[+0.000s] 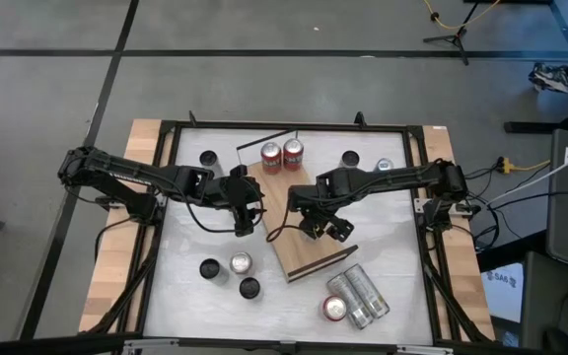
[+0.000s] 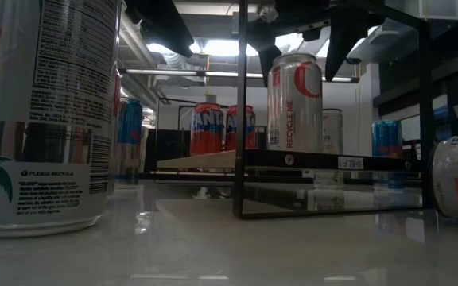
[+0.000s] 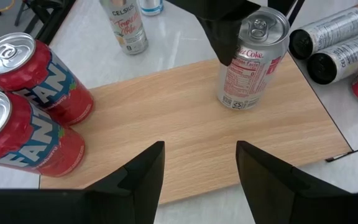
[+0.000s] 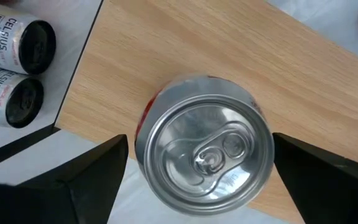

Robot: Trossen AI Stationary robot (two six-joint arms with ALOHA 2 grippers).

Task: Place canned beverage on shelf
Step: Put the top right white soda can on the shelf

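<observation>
Diet Coke can (image 3: 252, 59) stands upright on the shelf (image 3: 185, 124), right gripper (image 3: 229, 28) just above it. Two red Fanta cans (image 3: 27, 115) stand at the other end, left fingers (image 3: 138, 177) spread, empty.

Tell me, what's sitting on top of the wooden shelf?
The shelf carries two red Fanta cans and one silver Diet Coke can, all upright. The right claw straddles the Coke, partly covering it from above.

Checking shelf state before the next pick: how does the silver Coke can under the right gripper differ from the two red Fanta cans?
The Coke can is silver; the Fanta cans are red. The Coke can stands alone near one end of the shelf, between the right gripper's open fingers; the Fanta cans stand paired at the other end, no gripper around them. All are upright on the shelf.
</observation>
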